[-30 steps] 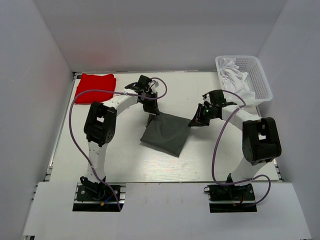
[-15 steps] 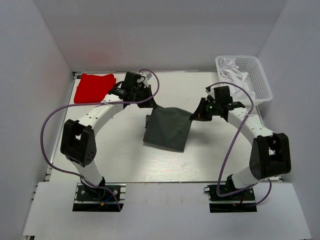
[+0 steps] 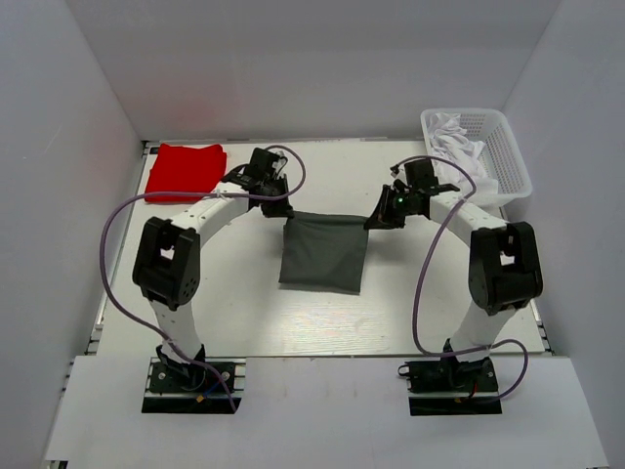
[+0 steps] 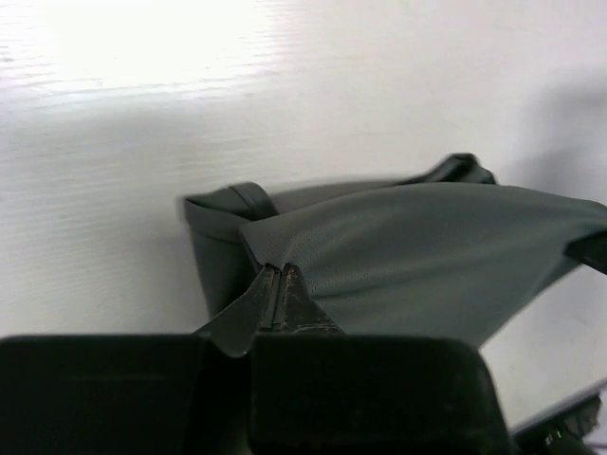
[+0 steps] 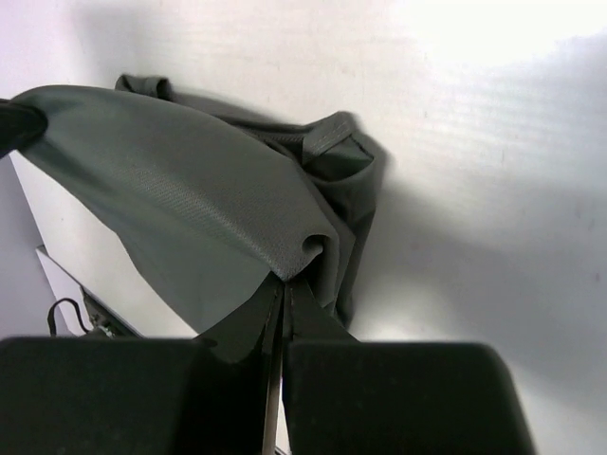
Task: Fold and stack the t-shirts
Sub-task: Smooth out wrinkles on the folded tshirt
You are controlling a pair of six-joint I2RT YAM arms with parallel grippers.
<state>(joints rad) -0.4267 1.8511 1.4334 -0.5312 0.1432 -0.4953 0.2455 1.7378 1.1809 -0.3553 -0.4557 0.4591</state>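
Observation:
The dark grey t-shirt [image 3: 322,254] hangs as a folded rectangle between my two grippers, its top edge stretched level and its lower part draped towards the table. My left gripper [image 3: 284,211] is shut on the shirt's upper left corner; in the left wrist view its tips [image 4: 278,271] pinch the grey fabric [image 4: 427,246]. At the upper right corner my right gripper [image 3: 374,222] is shut as well, and its tips [image 5: 287,281] clamp a fold of the grey cloth [image 5: 190,199]. The red t-shirt [image 3: 186,161] lies folded at the back left of the table.
A white plastic basket [image 3: 510,154] holding white cloth [image 3: 455,147] stands at the back right. White walls close in the table on the left, right and back. Purple cables loop off both arms.
Both grippers have carried the grey shirt's corners towards the back and spread apart. The shirt went from a skewed diamond lying on the table to a squared, stretched rectangle.

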